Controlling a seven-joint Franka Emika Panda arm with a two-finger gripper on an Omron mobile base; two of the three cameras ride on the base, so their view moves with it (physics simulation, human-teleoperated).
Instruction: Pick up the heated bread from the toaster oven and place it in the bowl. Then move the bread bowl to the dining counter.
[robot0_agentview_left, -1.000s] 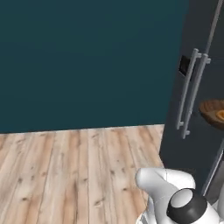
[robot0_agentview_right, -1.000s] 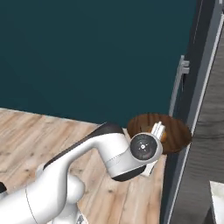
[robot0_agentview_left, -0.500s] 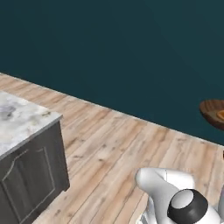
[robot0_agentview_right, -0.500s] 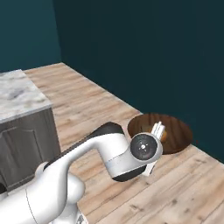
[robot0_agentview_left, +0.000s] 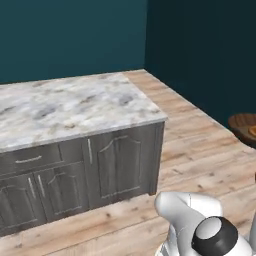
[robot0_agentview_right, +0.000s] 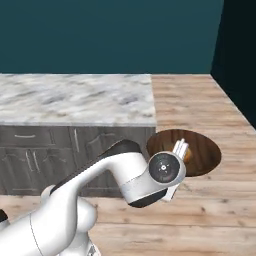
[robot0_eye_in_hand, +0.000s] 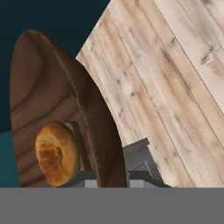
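The bowl (robot0_agentview_right: 202, 150) is dark brown wood and hangs over the plank floor, held by its rim. My gripper (robot0_agentview_right: 181, 148) is shut on that rim, with a finger on each side of it in the hand view (robot0_eye_in_hand: 110, 177). The heated bread (robot0_eye_in_hand: 55, 153), a small orange-brown bun, lies inside the bowl (robot0_eye_in_hand: 39, 96) close to the gripped edge and also shows beside the fingers (robot0_agentview_right: 189, 155). The bowl's edge (robot0_agentview_left: 244, 126) shows at the far right. The dining counter (robot0_agentview_left: 75, 107) with its marble top (robot0_agentview_right: 75, 97) stands to the left. The toaster oven is out of view.
Grey cabinet doors with silver handles (robot0_agentview_left: 89, 150) front the counter, and its near corner (robot0_agentview_left: 161, 119) juts toward the bowl. Light wooden floor (robot0_agentview_right: 200, 95) runs to the right of the counter. Dark teal walls (robot0_agentview_left: 200, 45) close the room behind it.
The whole picture has swung as the base turned: the tall grey appliance left the view and the marble counter came in. The bowl with the bread stayed in my shut gripper.
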